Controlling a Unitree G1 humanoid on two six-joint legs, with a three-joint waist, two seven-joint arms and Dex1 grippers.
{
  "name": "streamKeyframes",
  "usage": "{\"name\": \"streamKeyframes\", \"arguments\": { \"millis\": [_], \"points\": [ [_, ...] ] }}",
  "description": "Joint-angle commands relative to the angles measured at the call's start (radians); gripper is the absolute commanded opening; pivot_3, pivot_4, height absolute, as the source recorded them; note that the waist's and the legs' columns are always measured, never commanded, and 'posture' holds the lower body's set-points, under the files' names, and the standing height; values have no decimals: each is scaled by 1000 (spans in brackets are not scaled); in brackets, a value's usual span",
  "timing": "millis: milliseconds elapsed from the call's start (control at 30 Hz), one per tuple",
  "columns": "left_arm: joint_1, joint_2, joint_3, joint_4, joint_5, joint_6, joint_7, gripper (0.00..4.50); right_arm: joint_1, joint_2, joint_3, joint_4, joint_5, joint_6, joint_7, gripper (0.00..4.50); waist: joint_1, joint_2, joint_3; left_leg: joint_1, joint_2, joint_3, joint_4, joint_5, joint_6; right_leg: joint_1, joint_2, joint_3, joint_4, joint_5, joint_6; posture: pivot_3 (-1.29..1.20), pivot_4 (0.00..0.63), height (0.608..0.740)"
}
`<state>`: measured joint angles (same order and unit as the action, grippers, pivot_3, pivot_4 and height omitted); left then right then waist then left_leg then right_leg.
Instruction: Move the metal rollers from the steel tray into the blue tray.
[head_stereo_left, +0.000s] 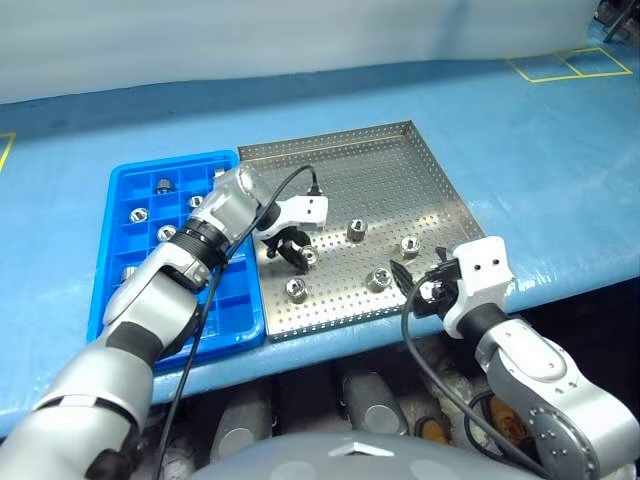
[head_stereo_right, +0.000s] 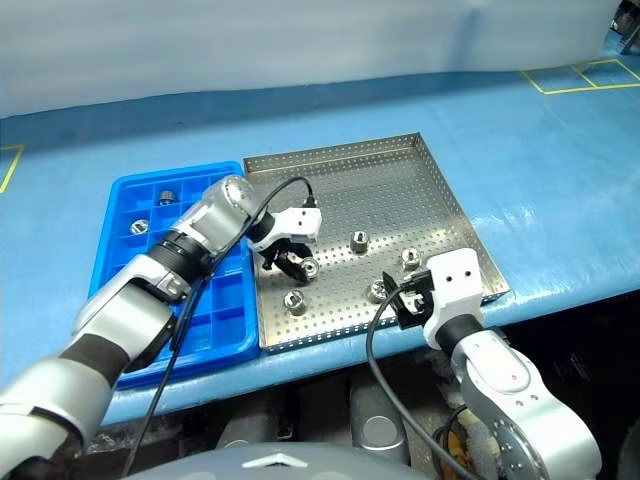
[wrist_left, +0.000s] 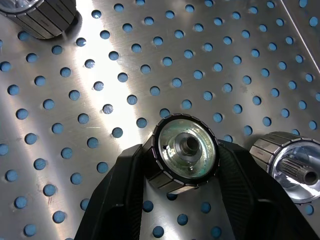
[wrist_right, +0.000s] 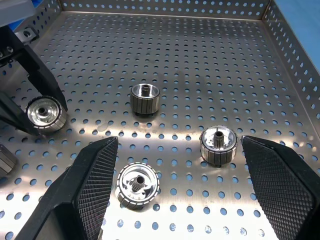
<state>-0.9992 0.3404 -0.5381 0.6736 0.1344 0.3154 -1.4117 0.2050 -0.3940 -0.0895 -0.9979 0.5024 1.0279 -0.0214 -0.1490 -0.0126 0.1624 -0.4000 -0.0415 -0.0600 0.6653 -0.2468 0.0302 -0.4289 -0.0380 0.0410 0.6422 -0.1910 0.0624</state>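
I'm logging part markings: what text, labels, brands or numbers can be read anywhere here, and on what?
None: no readable text, label, brand or number on the metal rollers, the steel tray, the blue tray or either gripper.
Yellow floor lines: plain outlines, no characters.

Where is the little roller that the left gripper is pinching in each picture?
Left eye view: roller near the steel tray middle.
Right eye view: roller, same spot.
Left wrist view: centre, between black fingers.
Right wrist view: far edge.
Shared landmark: the tray's dotted floor.

Workshop bench, blue mat (head_stereo_left: 520, 130), perforated steel tray (head_stereo_left: 400, 180), parts tray (head_stereo_left: 120, 260)
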Motion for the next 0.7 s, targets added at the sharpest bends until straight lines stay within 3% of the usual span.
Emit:
{"name": "streamKeyframes", "arguments": {
  "millis": [33,167,333,500,700],
  "points": [
    [-29,11,186,-141,-108,65,93,1881,-16,-4,-14,-49,18,-25,0,4198,1,0,0,0,0,0,0,0,0,0,0,0,0,0,0,-254,150,740],
    [51,87,366,-349,-164,162,255,1881,-92,34,31,-26,18,0,-4,4198,-7,0,0,1,1,2,-1,0,1,-1,0,1,0,0,0,-210,150,740],
    [283,255,502,-655,-141,280,407,1881,-252,78,165,88,9,12,33,4198,-10,2,-1,7,3,4,-4,0,0,0,-1,5,2,0,-1,-78,150,740],
    [544,346,632,-968,-182,443,496,1881,-403,74,288,220,7,-16,140,4198,61,0,0,4,1,1,-4,0,-1,0,0,2,1,1,-2,72,150,740],
    [827,354,763,-1234,-224,607,592,1881,-533,45,471,371,-49,-124,328,4198,148,-2,1,3,-1,0,-4,-1,1,0,-4,-3,-1,2,-6,176,150,740]
  ]
}}
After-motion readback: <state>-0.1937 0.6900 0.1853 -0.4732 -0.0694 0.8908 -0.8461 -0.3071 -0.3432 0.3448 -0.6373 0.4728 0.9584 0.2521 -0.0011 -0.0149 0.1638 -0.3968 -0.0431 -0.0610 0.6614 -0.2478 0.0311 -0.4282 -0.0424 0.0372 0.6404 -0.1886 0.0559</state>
